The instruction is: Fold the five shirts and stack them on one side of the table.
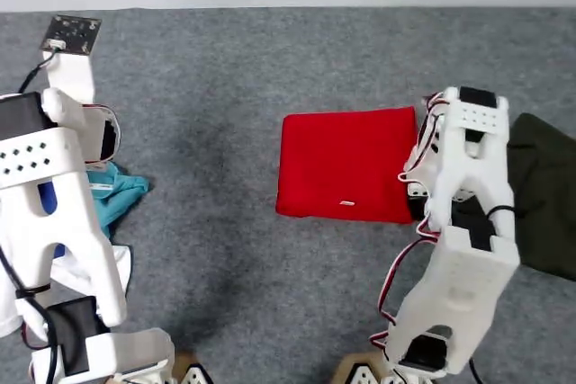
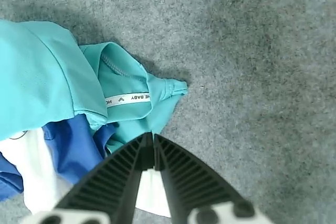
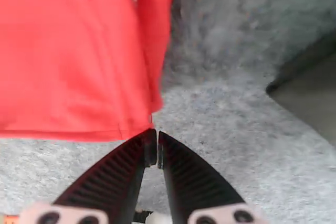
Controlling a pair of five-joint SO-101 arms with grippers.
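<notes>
With left tool (image 2: 153,150) and right tool (image 3: 156,148) both pinched together, only the red shirt (image 1: 346,177) and dark green shirt lay folded; teal shirt (image 2: 47,77), blue shirt (image 2: 73,150) and white shirt (image 2: 37,182) lay heaped, unfolded.

Left arm (image 1: 54,213): white printed shells, a grid of small holes, black motor blocks, thin black cable (image 1: 11,281).
Right arm (image 1: 463,222): white shells, rows of holes, red, white and black wires (image 1: 394,287).
Left gripper (image 2: 153,145): black ribbed fingers (image 2: 118,174) tapering to narrow tips; white base behind them.
Right gripper (image 3: 156,142): matching black ribbed fingers; pale base with dark round holes behind them.
</notes>
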